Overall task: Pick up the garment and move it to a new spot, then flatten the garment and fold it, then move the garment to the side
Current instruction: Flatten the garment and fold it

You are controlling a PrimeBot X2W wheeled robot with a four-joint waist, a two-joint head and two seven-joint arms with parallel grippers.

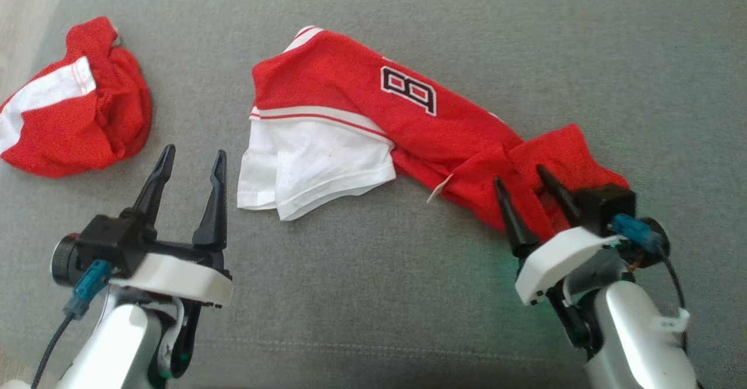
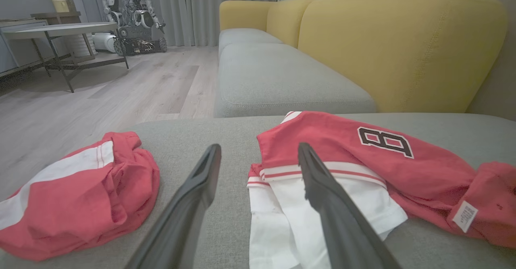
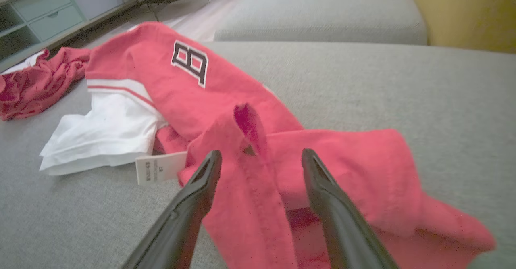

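Note:
A red garment (image 1: 362, 94) with a white sleeve and a black-and-white "B" lies stretched across the grey cushion (image 1: 408, 295), bunched at its right end. My right gripper (image 1: 520, 174) is open, its fingers hovering over that bunched red end (image 3: 282, 168). My left gripper (image 1: 194, 153) is open with nothing in it, just left of the white sleeve (image 2: 290, 216). A white tag (image 3: 160, 168) sticks out near the right gripper.
A second red-and-white garment (image 1: 70, 109) lies crumpled at the cushion's far left (image 2: 76, 196). A yellow sofa back (image 2: 399, 47) rises behind the grey seats. Wooden floor (image 2: 100, 91), a table (image 2: 60, 31) and another robot (image 2: 133, 15) stand beyond.

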